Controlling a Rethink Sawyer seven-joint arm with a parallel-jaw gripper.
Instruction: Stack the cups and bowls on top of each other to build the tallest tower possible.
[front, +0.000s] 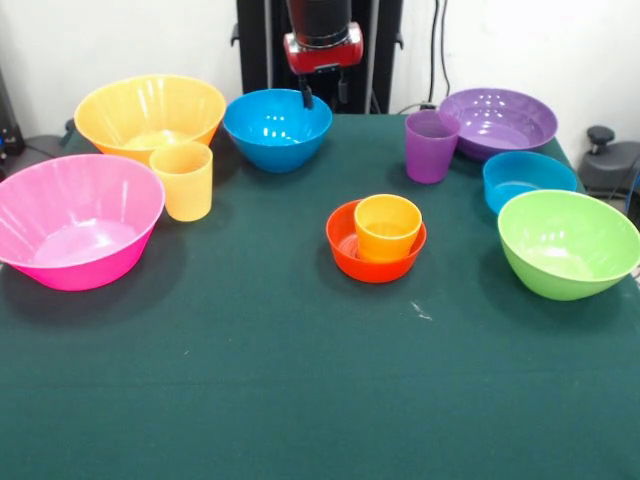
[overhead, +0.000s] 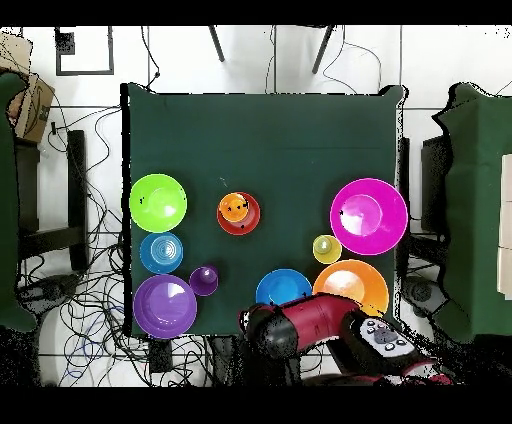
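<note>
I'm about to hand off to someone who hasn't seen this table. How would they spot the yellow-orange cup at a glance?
In the front view, start from the big pink bowl at the left edge of the green table, with the big yellow bowl behind it. The yellow-orange cup stands upright on the cloth between them. Unlike the orange cup, it sits in no bowl, and it is paler.

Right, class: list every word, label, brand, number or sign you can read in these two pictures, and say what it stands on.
None can be read.
The cups and bowls, such as the orange cup in the small red-orange bowl and the big pink bowl, are plain and carry no print.
The green table bears no marking.
The red tool shows no legible label.
</note>
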